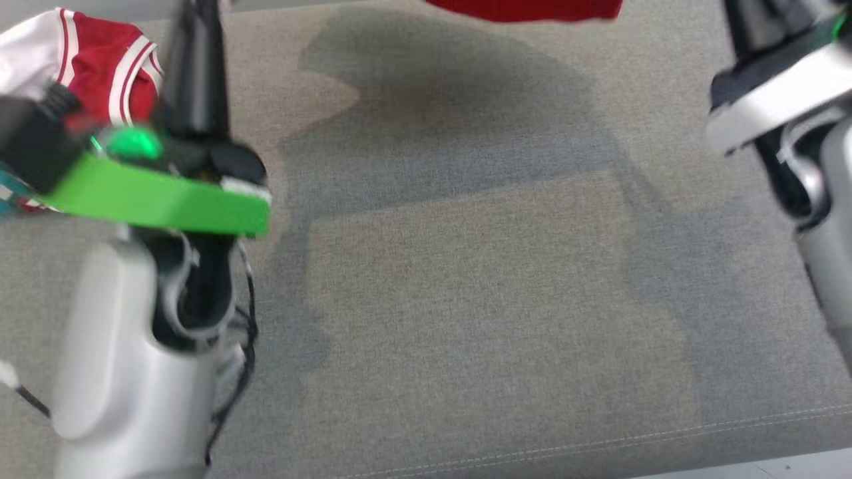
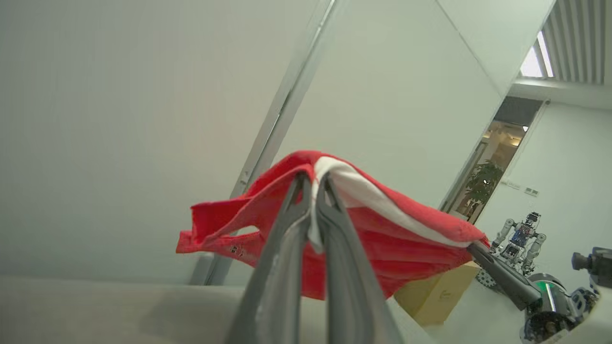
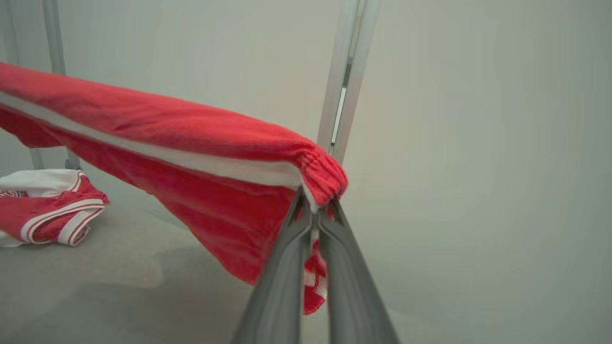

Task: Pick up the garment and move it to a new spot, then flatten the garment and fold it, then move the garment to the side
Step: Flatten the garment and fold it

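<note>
Over the grey cushion [image 1: 466,299], left arm [image 1: 120,346] and right arm [image 1: 825,219] reach forward, the red garment [image 3: 181,143] stretched between them above it. Left gripper [image 2: 313,180] clamps its white stripe, right gripper [image 3: 315,206] its elastic hem, both jaws nearly closed

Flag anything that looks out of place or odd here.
A second red-and-white garment lies crumpled at the far left of the grey surface. The striped red garment hangs stretched between the left claw and right claw; nothing odd there.

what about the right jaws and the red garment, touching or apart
Touching. The right wrist view shows the right gripper, jaws shut, pinching the red garment.
</note>
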You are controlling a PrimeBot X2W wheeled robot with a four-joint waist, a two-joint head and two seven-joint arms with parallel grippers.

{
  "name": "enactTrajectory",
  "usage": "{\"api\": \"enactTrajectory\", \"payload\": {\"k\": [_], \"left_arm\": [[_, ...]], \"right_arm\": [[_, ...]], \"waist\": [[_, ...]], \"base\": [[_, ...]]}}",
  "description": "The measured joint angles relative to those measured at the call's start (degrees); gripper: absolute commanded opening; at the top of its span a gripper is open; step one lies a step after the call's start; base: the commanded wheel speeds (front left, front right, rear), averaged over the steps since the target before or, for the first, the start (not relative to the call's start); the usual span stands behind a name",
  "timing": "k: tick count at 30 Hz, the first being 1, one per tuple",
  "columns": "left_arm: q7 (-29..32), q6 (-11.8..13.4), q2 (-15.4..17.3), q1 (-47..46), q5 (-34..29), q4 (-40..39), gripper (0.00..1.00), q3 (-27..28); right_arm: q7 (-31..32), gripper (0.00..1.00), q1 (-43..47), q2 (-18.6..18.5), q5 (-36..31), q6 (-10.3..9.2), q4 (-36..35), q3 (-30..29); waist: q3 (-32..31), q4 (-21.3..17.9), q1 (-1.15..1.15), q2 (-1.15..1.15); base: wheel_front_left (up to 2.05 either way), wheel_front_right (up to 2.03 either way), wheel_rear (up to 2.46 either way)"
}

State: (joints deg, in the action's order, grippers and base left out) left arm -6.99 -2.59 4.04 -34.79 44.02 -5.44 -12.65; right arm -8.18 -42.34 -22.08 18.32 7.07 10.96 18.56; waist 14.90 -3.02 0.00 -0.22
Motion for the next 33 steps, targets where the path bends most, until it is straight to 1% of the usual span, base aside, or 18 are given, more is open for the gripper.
{"api": "enactTrajectory", "payload": {"k": [2,4,7,11,14,16,21,26,29,33], "left_arm": [[0.5,0.0,-0.3,7.4,1.3,3.0,0.0,-1.5],[0.3,0.3,-1.3,14.7,2.3,6.0,0.0,-2.7],[-1.1,0.3,-1.5,21.5,2.9,9.6,0.0,-4.5],[-3.8,-1.3,-1.4,23.1,2.9,12.4,0.0,-6.1],[-5.1,-2.0,-1.2,23.1,2.8,13.2,0.0,-6.0],[-5.2,-2.5,-1.2,23.2,2.3,13.9,0.0,-6.3],[-5.7,-3.0,-0.5,26.0,0.5,15.1,0.0,-7.5],[-6.2,-3.5,2.4,29.6,-1.7,17.8,0.0,-8.2],[-6.2,-3.5,2.7,31.2,-2.1,18.7,0.0,-8.7],[-6.2,-3.7,3.0,32.8,-2.2,20.7,0.0,-10.0]], "right_arm": [[0.5,0.0,4.3,0.3,0.9,0.07,2.9,2.7],[0.5,0.0,8.5,0.7,2.2,0.07,5.7,4.8],[-0.7,0.0,13.7,1.5,3.5,0.07,8.4,6.3],[-4.5,0.0,17.4,2.8,5.0,0.07,9.6,8.0],[-5.7,0.0,18.6,3.0,5.0,0.07,9.5,9.9],[-6.1,0.0,20.0,3.1,5.0,0.07,9.4,10.1],[-6.2,0.0,24.8,2.5,5.0,0.07,9.6,11.3],[-6.2,0.0,28.0,2.2,4.9,0.07,10.0,11.6],[-6.2,0.0,29.8,1.7,4.9,0.07,10.8,10.5],[-6.2,0.0,31.8,1.0,5.0,0.08,11.1,11.2]], "waist": [[1.0,0.2,0.0,0.0],[2.1,0.4,0.0,0.0],[3.6,0.6,0.0,0.0],[4.8,1.5,0.0,0.0],[4.5,2.0,0.0,0.0],[4.0,2.0,0.0,0.0],[2.1,1.4,0.0,0.0],[-0.2,0.5,0.0,0.0],[-1.7,-0.1,0.0,0.0],[-3.5,-0.7,0.0,0.0]], "base": [[0.0,0.0,0.0],[0.0,0.0,0.0],[0.0,0.0,0.0],[0.0,0.0,0.0],[0.0,0.0,0.0],[0.0,0.0,0.0],[0.0,0.0,0.0],[0.0,0.0,0.0],[0.0,0.0,0.0],[0.0,0.0,0.0]]}}
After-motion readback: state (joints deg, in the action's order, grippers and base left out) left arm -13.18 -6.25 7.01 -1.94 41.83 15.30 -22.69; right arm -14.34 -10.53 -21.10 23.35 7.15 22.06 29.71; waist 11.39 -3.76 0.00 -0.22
